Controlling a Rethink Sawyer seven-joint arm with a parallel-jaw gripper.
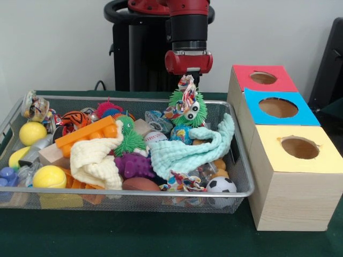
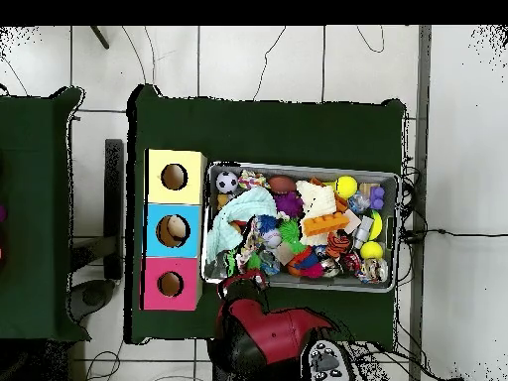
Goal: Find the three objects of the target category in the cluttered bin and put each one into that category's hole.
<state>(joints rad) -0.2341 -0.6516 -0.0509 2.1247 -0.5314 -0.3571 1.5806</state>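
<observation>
Wire mesh bin point(image 1: 236, 160) is packed. The gripper point(image 1: 188, 79) hangs over its far right end, fingers clamped on a colourful knotted rope toy point(image 1: 184, 99), lifted beside the green fuzzy monster point(image 1: 188, 111). It dangles loosely, so it could snag the monster or slip out before reaching the box holes.

Wire bin point(image 1: 236, 187) sits on the surface point(image 1: 161, 235), packed with toys. Front view: three holed boxes point(image 1: 292, 176) line up just right of it, touching side by side. Soccer ball point(image 1: 221, 185) lies in the bin's near right corner, a cloth point(image 1: 187, 152) draped behind it.
</observation>
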